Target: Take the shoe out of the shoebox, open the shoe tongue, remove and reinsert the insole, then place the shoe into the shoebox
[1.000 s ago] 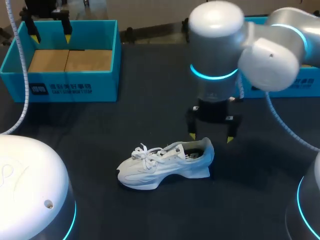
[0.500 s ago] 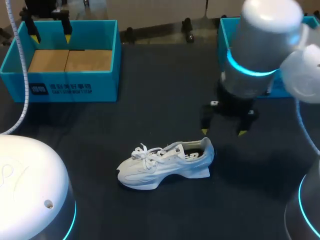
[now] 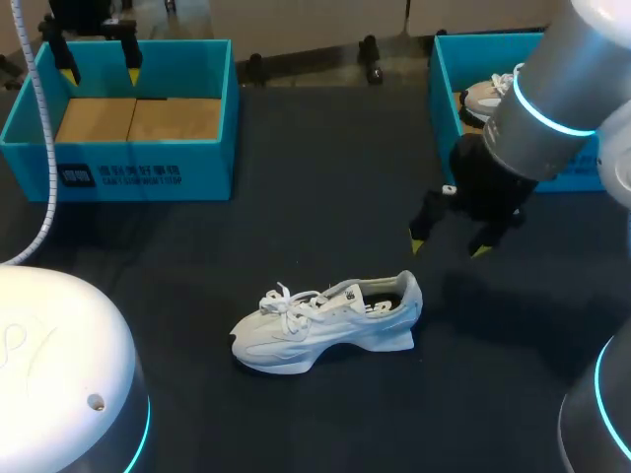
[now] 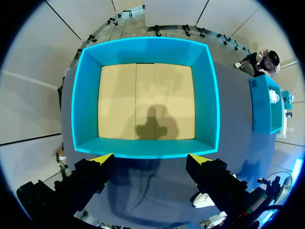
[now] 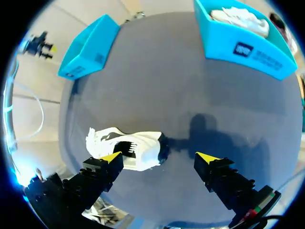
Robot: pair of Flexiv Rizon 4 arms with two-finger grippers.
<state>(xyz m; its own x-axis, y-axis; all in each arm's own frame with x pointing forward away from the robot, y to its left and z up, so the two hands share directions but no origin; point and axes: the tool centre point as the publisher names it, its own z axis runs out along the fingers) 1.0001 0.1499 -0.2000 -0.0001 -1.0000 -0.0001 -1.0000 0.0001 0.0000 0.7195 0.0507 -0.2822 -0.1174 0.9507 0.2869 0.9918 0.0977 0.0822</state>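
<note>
White shoe [image 3: 330,325] sits upright on the dark counter [image 3: 325,177], out of the box; right claw [image 3: 449,246] hangs spread apart near its heel; left claw [image 4: 150,160] spread apart over the teal shoebox [image 4: 143,46].

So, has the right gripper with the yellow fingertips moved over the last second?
Yes. The right gripper has pulled away from the white lace-up sneaker, which lies where it was, and gone back toward the teal box at the table's far right.

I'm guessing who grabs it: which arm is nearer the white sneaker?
Right. Right end effector hovers just beyond the white sneaker; left end effector hangs far away above the empty shoebox.
</note>
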